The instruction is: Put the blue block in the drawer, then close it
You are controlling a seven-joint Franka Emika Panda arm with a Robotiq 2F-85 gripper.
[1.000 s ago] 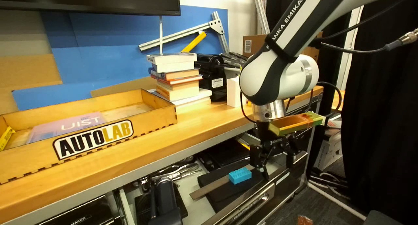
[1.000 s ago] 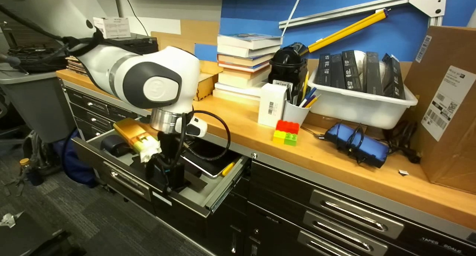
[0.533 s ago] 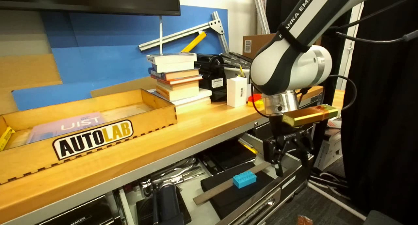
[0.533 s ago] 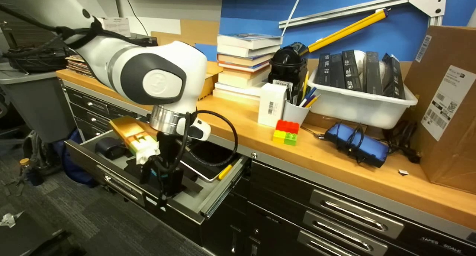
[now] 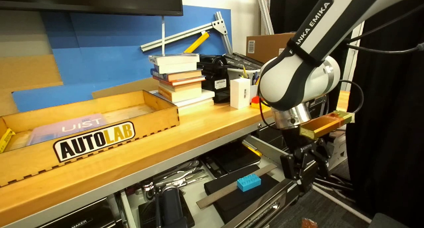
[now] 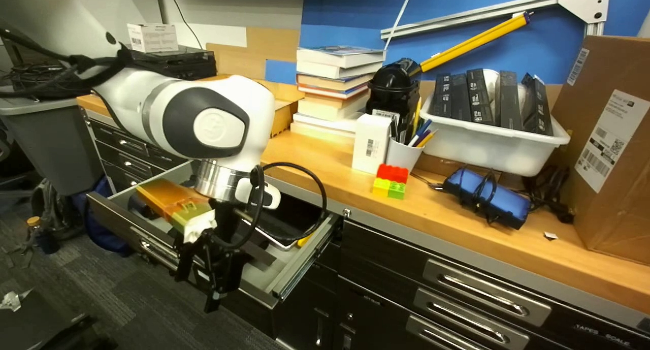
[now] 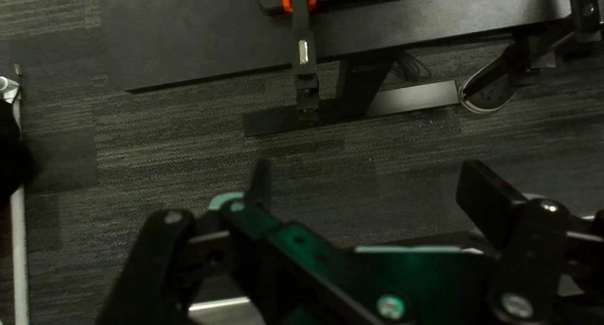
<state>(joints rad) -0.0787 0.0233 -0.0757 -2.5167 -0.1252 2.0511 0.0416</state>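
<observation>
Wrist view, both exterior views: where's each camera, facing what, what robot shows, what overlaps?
Wrist view: on the wrist, facing down at dark grey carpet; black two-fingered end effector shows.
Exterior view: high in front of the pale wooden bench, facing down at the black-fronted drawer; white-and-black arm, end effector frame right.
Exterior view: high in front, facing down at bench, drawer, white plastic bin; arm, end effector frame left.
Both exterior views share bench, drawer, arm.
</observation>
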